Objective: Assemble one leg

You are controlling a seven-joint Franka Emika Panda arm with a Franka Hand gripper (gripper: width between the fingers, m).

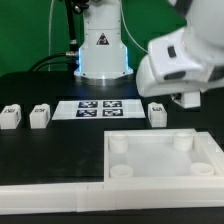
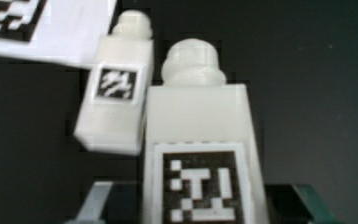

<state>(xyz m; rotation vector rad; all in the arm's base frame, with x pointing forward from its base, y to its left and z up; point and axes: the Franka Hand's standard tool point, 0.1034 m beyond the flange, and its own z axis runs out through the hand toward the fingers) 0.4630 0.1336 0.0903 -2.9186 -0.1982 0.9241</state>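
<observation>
Here a leg (image 2: 197, 130) is held clamped between the jaws of the gripper (image 2: 201, 203), just beside a second leg (image 2: 114, 95).

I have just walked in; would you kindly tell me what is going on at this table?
The Panda arm is working on loose furniture parts. Its pincer hangs near the tray-like top, and the wrist view shows one leg between its jaws; it is clamped. A second leg sits just beyond, by the marker board, and two more legs wait at the exterior view's left. The top's sockets hold no leg yet.
</observation>
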